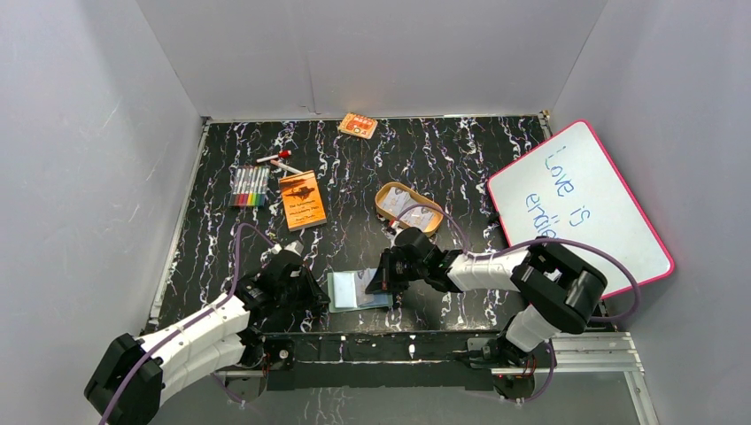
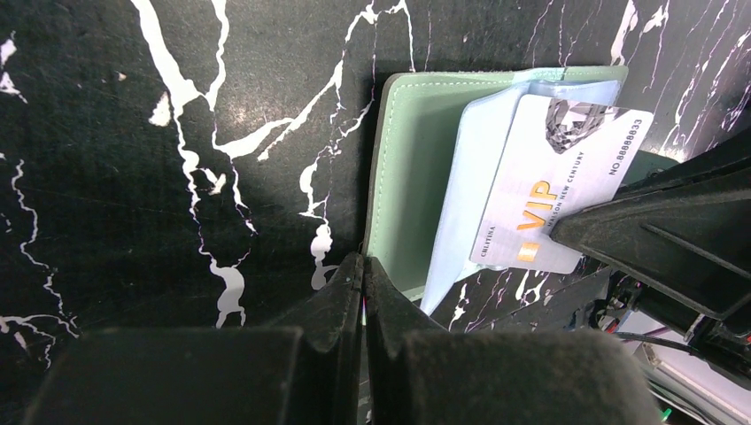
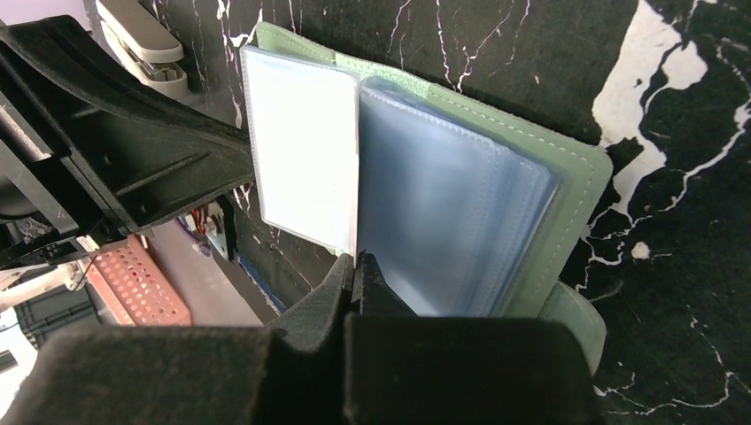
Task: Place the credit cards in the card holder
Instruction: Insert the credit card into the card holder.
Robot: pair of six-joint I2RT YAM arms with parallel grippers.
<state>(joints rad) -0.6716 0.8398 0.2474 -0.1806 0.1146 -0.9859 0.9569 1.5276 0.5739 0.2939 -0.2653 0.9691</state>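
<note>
Looking down, the open card holder (image 1: 345, 290) lies at the table's (image 1: 478, 159) 6 o'clock, with the left gripper (image 1: 319, 298) at its 9 and the right gripper (image 1: 376, 285) at its 3. Left wrist alone reads the VIP credit card (image 2: 567, 168) over a clear sleeve (image 2: 465, 186); left jaws are closed on the cover's edge. Right wrist: right jaws pinch that card's blank back.

Left arm (image 1: 199, 326) and right arm (image 1: 483, 266): white shells, black joints. A purple cable (image 1: 237, 250) (thin, looping) trails behind each black end effector (image 1: 323, 297).
</note>
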